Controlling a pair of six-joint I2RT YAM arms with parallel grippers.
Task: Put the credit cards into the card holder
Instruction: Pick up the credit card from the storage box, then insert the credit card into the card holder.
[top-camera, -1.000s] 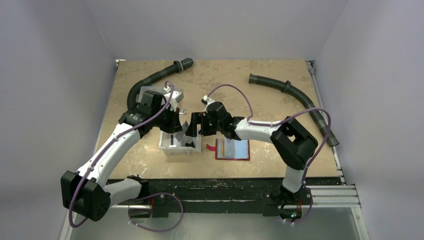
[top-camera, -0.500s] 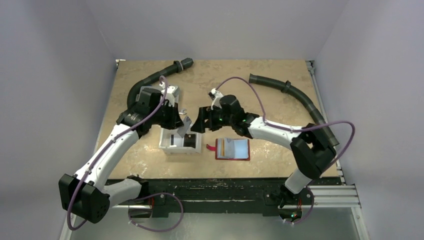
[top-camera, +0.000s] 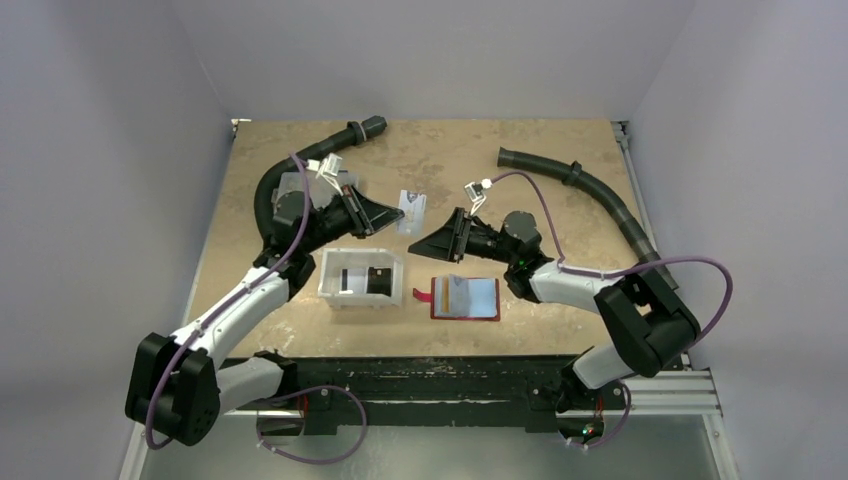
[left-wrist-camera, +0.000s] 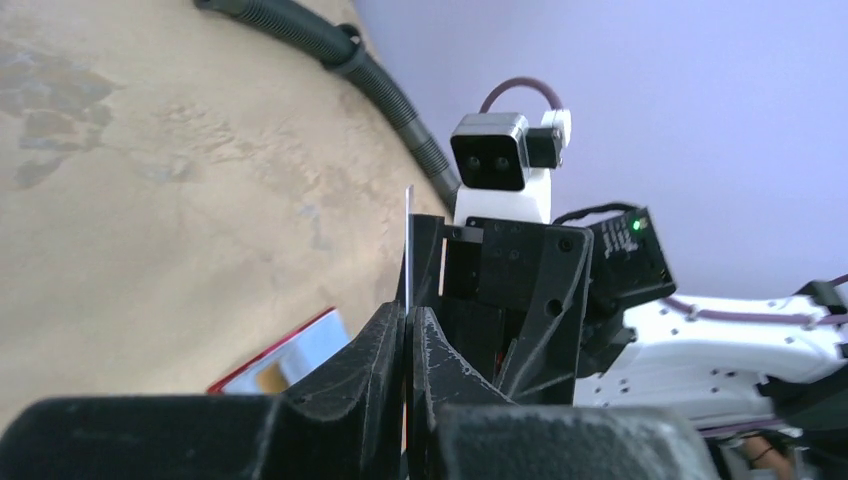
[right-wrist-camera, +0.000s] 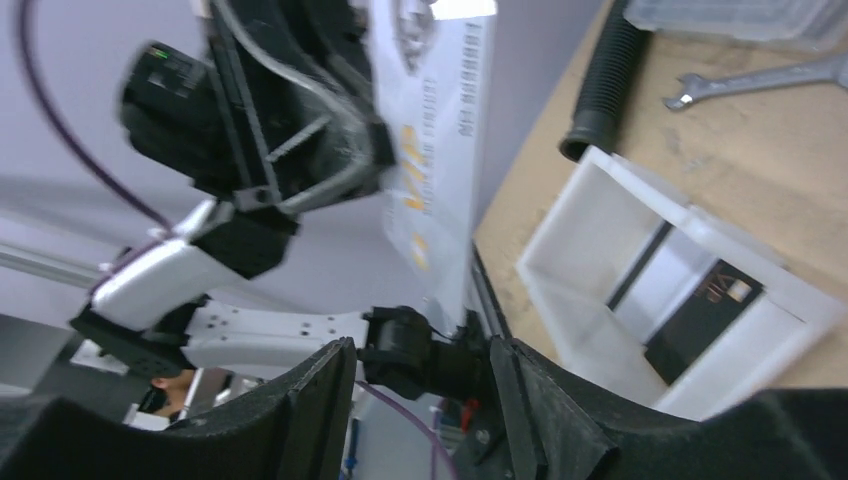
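Mid-air above the tan table (top-camera: 450, 150), left gripper (top-camera: 398, 212) pinches a thin whitish printed plastic card (top-camera: 411, 209), right gripper (top-camera: 435, 242) gapes wide beside it: clamp the card's free half squarely before left lets go; red leather-like card holder (top-camera: 466, 298) lies open on the table.

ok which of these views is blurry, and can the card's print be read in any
Right wrist view: soft, the print on the card smeared and unreadable, the left gripper a dark blur. Left wrist view: the left gripper in focus, the card edge-on as a thin line, the background softer. Top view: evenly lit, no glare, card too small to read.
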